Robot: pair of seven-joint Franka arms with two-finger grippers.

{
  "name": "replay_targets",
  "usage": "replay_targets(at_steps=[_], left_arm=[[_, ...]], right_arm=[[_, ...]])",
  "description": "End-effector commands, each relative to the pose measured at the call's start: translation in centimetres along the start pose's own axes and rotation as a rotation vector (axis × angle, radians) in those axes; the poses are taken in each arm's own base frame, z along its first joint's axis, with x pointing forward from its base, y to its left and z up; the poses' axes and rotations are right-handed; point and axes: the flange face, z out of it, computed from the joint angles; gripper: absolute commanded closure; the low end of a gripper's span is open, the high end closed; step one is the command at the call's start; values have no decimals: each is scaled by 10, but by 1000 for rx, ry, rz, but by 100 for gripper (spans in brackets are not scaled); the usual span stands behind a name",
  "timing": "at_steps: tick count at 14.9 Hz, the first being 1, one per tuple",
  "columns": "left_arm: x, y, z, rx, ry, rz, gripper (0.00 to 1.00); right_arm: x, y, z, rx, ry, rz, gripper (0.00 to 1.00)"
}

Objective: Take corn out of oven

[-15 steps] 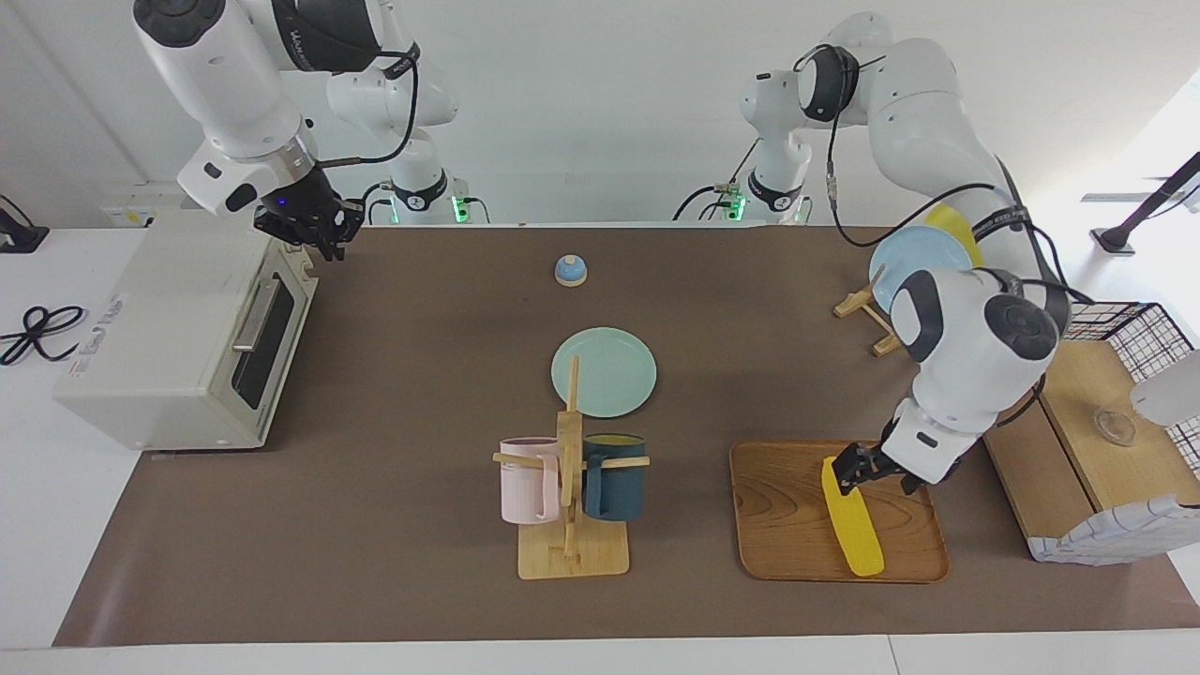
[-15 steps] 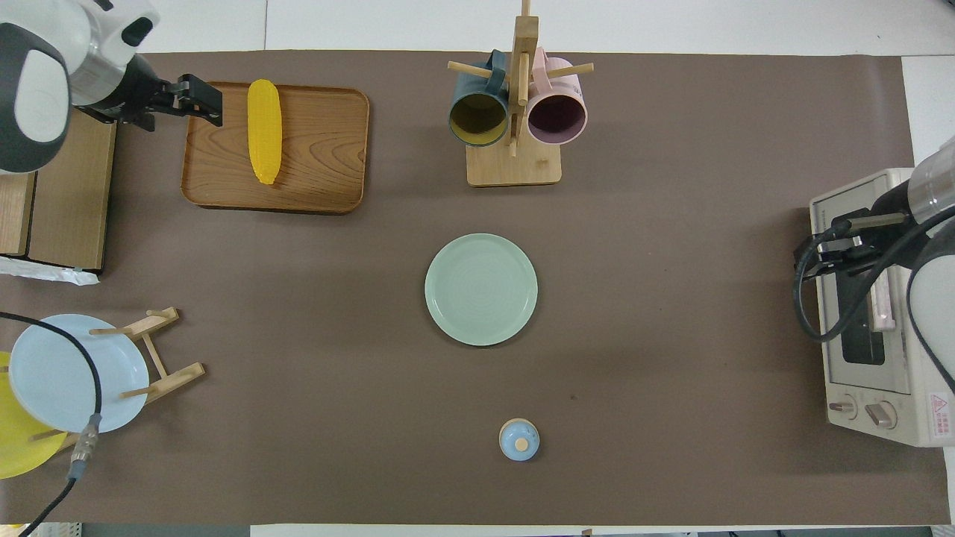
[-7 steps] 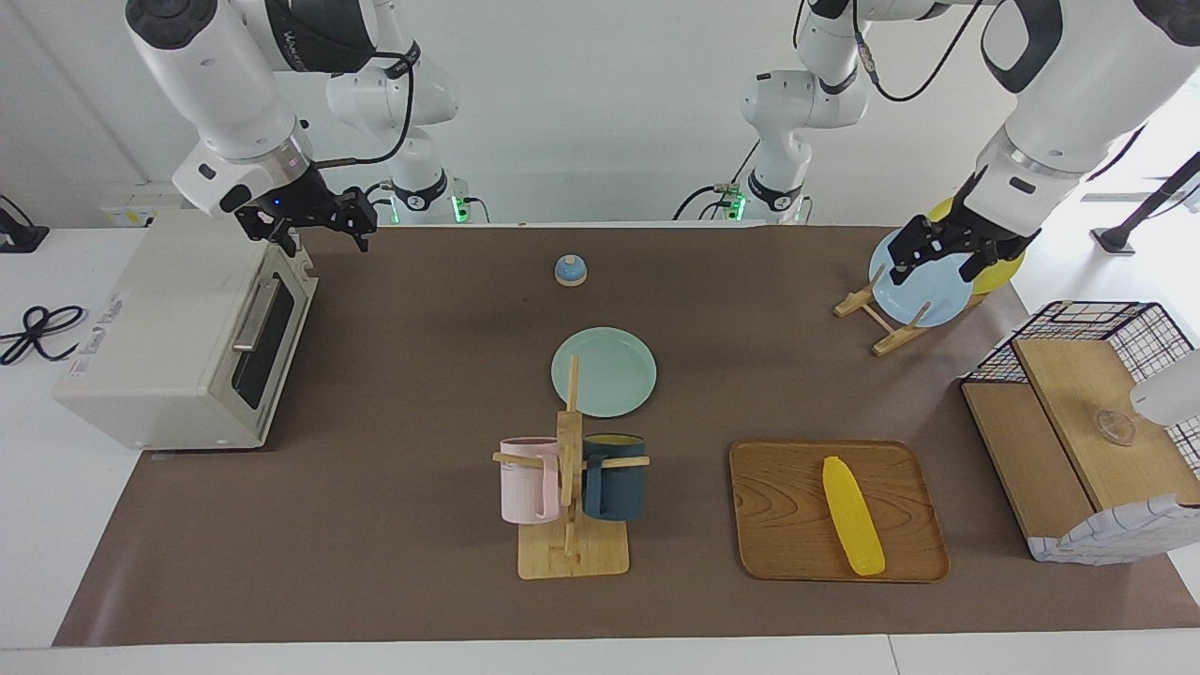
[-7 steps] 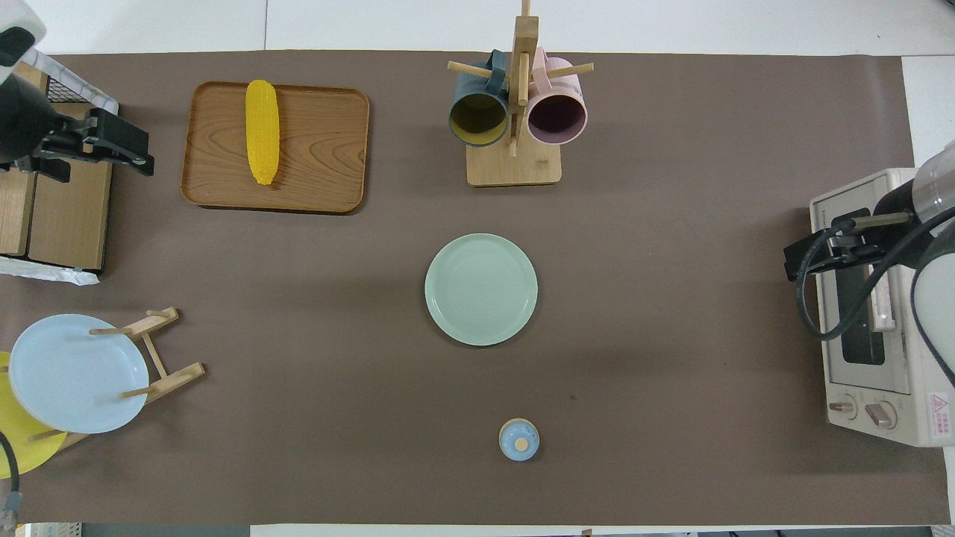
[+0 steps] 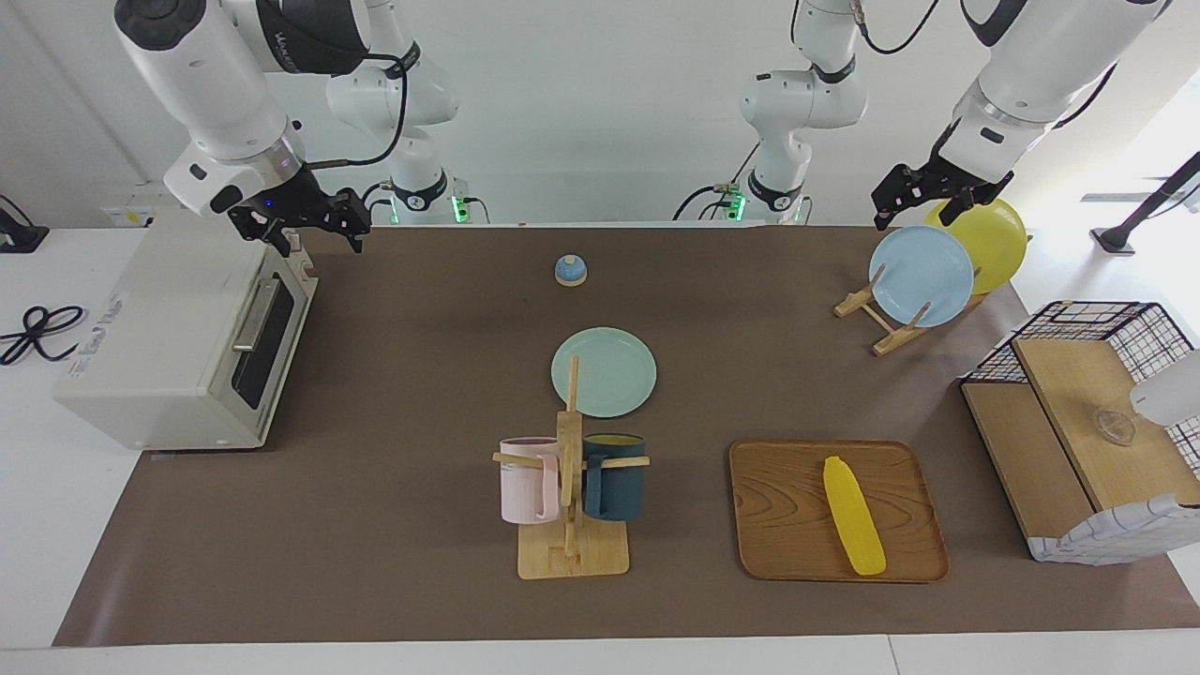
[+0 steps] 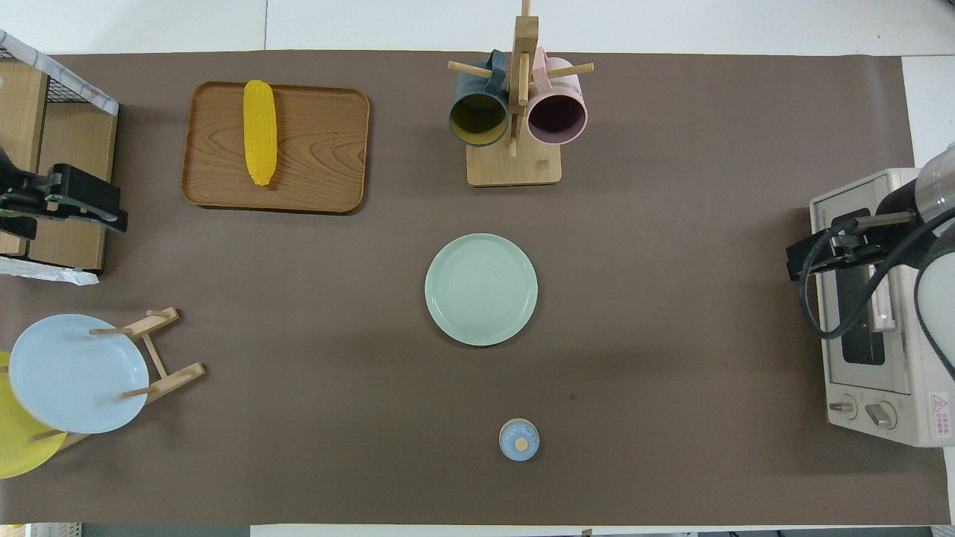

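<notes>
The yellow corn (image 5: 853, 516) lies on a wooden tray (image 5: 787, 525) toward the left arm's end of the table; it also shows in the overhead view (image 6: 260, 132). The off-white oven (image 5: 178, 328) stands at the right arm's end, its dark glass door closed (image 6: 873, 313). My left gripper (image 5: 914, 204) is open and empty, raised high by the wooden boxes, well apart from the corn (image 6: 82, 203). My right gripper (image 5: 309, 230) hovers by the oven's door side.
A green plate (image 5: 604, 371) lies mid-table. A mug stand (image 5: 569, 506) with a pink and a dark blue mug stands farther from the robots. A small blue bell (image 5: 570, 270) sits near the robots. A rack holds a blue plate (image 5: 921, 275) and a yellow one. A wire basket with wooden boxes (image 5: 1087, 422) stands beside the tray.
My left gripper has risen off the tray and swung back toward the plate rack. The corn stays on the tray. My right gripper has shifted slightly by the oven.
</notes>
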Motion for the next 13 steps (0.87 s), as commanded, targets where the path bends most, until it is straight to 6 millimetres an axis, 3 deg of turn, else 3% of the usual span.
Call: replay_targets(at_steps=[1,8,13], left_arm=[[4,-8,4,6,60,-27,0],[18,-8,22,2,94,-21,0],[16,-6,18,6,91,-17,0]], right_arm=[[-4,2,-4,18,-5,14,0],[-5,6,-3,21,-7,20,0],[-5,18,-4,24,1,41,0]])
